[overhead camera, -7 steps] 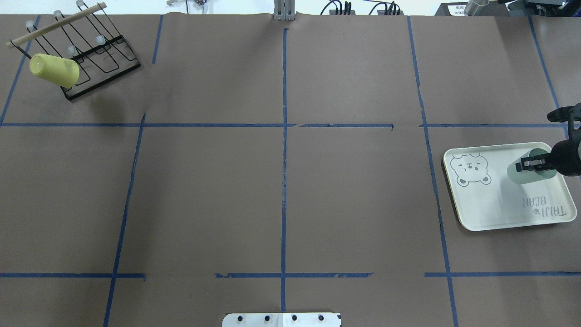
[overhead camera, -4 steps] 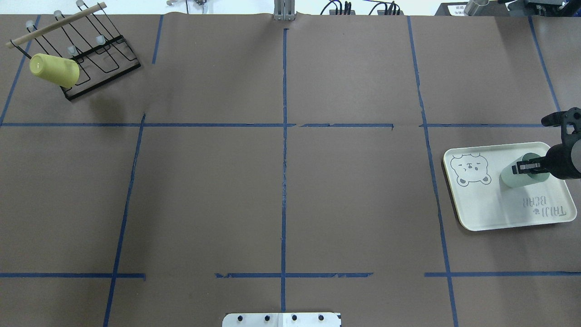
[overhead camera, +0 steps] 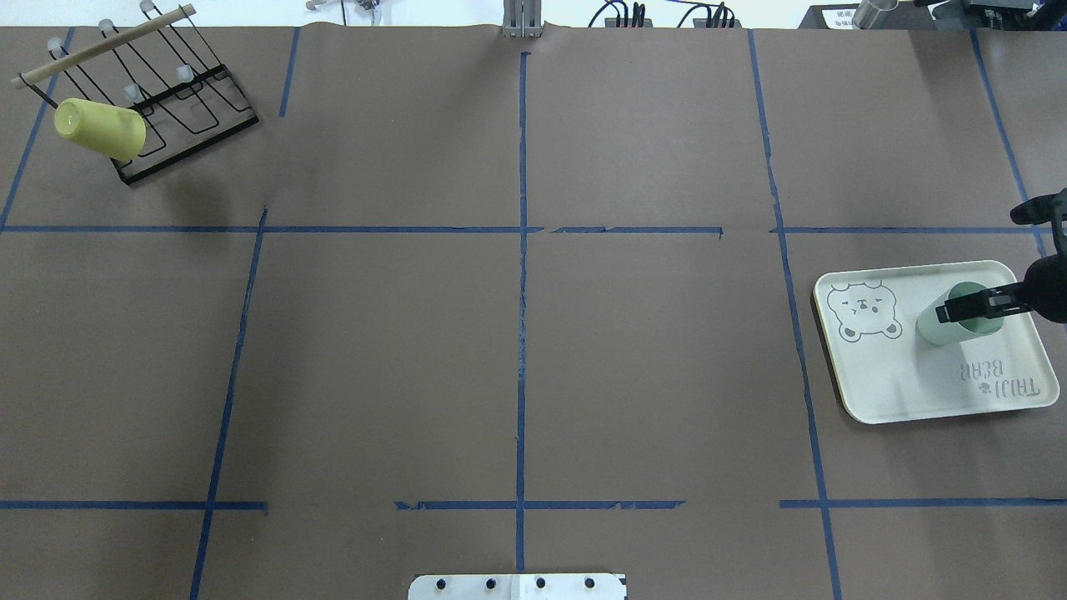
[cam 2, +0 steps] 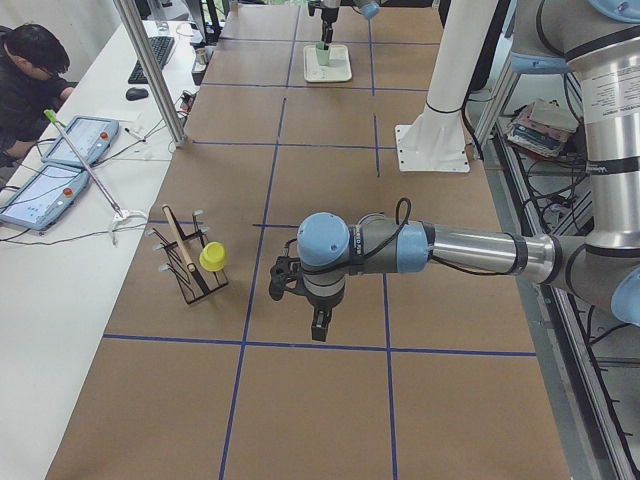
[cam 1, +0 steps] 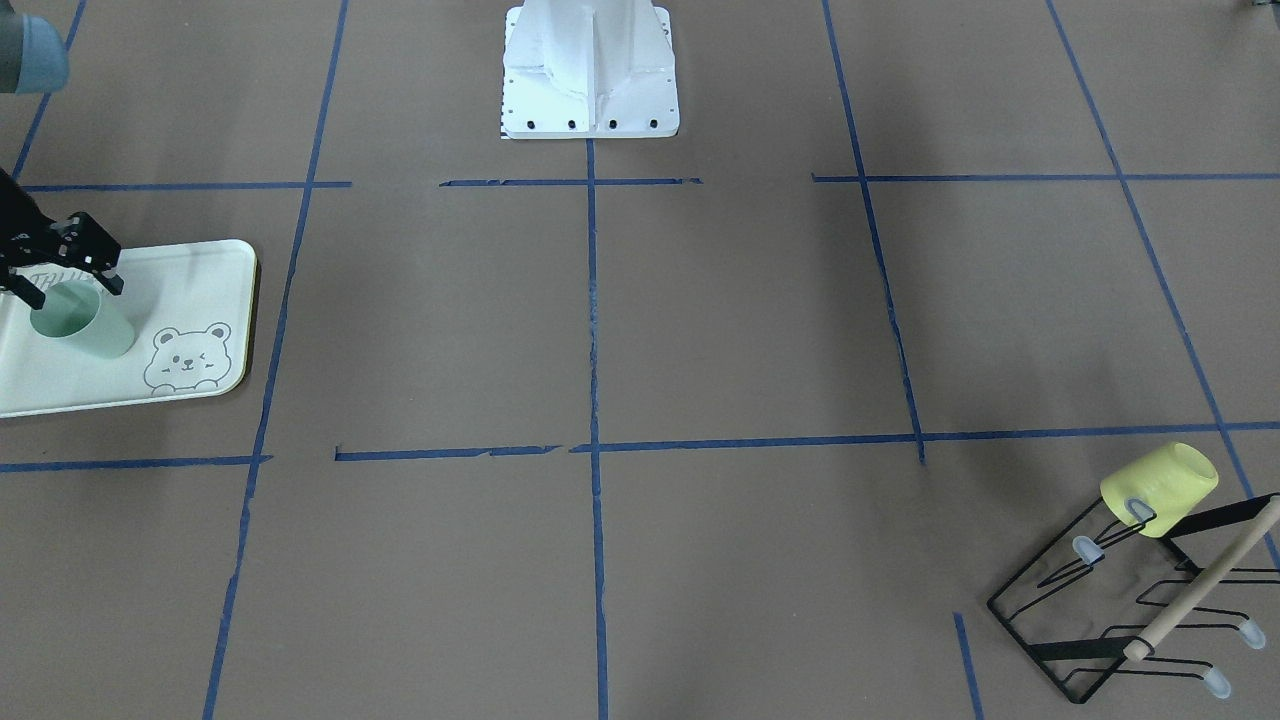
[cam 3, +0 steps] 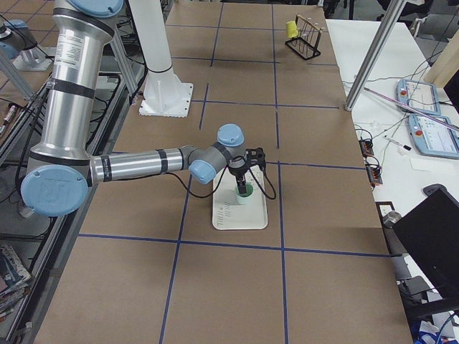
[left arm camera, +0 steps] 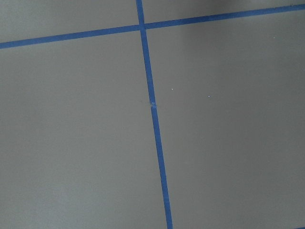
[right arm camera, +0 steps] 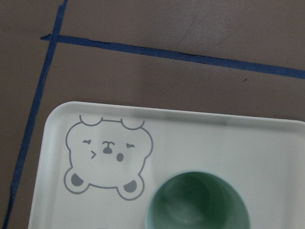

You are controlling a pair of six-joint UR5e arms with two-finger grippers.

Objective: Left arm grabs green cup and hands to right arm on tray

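Over at the far left of the front-facing view, the right gripper [cam 1: 75, 293] is down on the green cup [cam 1: 95, 335], which stands upright, mouth up, on the tray [cam 1: 190, 280] just beside the winking bear drawing [cam 1: 187, 358]. Its black fingers [cam 1: 108, 280] crowd the rim and hide most of the tray's lettering. Pinching the cup or standing off it? Can't tell. Well apart at lower right, a yellow cup [cam 1: 1160, 488] hangs on a black wire rack [cam 1: 1080, 648], and the white robot base [cam 1: 590, 70] sits top centre. Overhead now: one finger lies across the cup's mouth, and nearer the camera "TAIJI BEAR" [overhead camera: 1004, 379] reads upside down. Blue tape [overhead camera: 523, 333] grids the brown paper [overhead camera: 375, 358]. Left-side view: the left gripper [cam 2: 318, 328] hangs pointing down mid-table, near the rack and far from the tray, and its grip can't be judged. An operator [cam 2: 30, 75] sits at the side bench. Right-side view: the right arm [cam 3: 143, 163] reaches in low, gripper straight down on the cup. Left wrist: tape and paper only. Right wrist: the bear's face and the cup's dark-green inside.
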